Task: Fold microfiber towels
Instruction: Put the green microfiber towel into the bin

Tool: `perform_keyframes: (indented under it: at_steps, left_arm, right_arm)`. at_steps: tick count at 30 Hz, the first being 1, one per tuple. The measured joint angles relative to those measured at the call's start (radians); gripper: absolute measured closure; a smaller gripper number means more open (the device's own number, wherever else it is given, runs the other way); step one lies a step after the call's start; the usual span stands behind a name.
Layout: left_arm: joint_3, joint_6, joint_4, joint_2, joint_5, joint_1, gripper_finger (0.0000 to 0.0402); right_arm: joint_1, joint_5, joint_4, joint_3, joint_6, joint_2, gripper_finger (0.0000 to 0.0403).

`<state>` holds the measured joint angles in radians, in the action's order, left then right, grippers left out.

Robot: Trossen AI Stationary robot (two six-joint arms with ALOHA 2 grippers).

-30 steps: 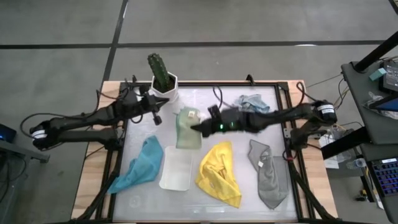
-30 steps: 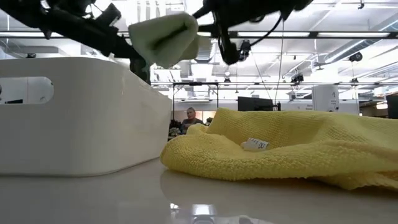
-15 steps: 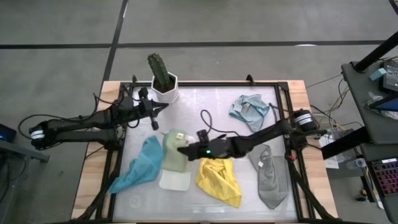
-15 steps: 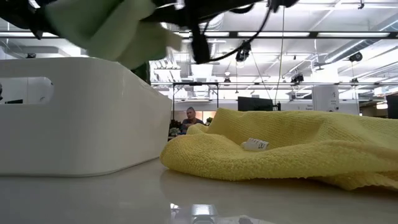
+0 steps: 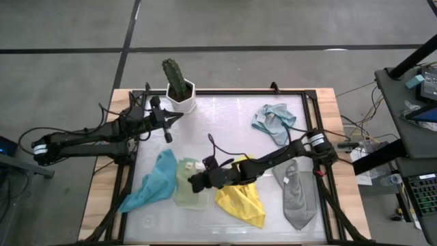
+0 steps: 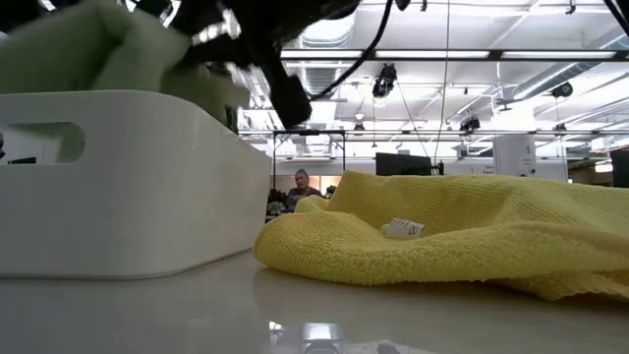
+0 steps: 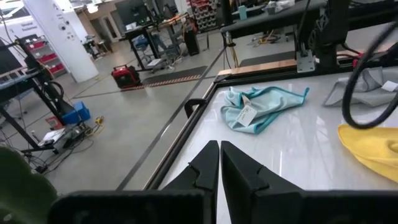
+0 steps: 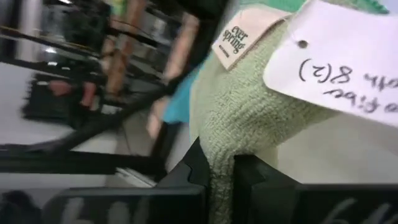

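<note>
Tabletop (image 5: 225, 109): right hand (image 5: 193, 183) stretched low over white tray (image 6: 147, 187), pinching pale green towel (image 5: 188, 188); left hand (image 5: 167, 135) pressed together, raised.

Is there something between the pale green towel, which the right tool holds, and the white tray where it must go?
Nothing visible blocks it. The right tool, shut on the pale green towel, has it right over the white tray. The teal towel and yellow towel lie on either side of the tray.

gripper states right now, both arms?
Left gripper: shut, empty, hovering near the potted cactus.
Right gripper: shut on the folded pale green microfiber towel, over the white rectangular tray.
</note>
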<state>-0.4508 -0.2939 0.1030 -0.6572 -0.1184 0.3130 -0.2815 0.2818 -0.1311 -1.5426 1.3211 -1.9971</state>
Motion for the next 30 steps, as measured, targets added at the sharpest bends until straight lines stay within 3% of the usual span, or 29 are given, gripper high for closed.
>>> perform_keyframes:
  at_steps: [9,25,30]
  left_arm:
    - [0.0,0.0,0.003,-0.007,0.0,0.0,0.0398]
    - [0.001,-0.001,0.002,-0.006,-0.001,0.001,0.0398]
    - [0.001,-0.001,0.002,-0.007,-0.001,0.001,0.0398]
  right_arm:
    - [0.0,0.014,0.111,-0.008,0.048,-0.012,0.039]
    - [-0.002,0.007,0.142,-0.006,0.061,-0.017,0.0389]
    - [-0.002,0.006,0.161,-0.006,0.074,-0.017,0.0352]
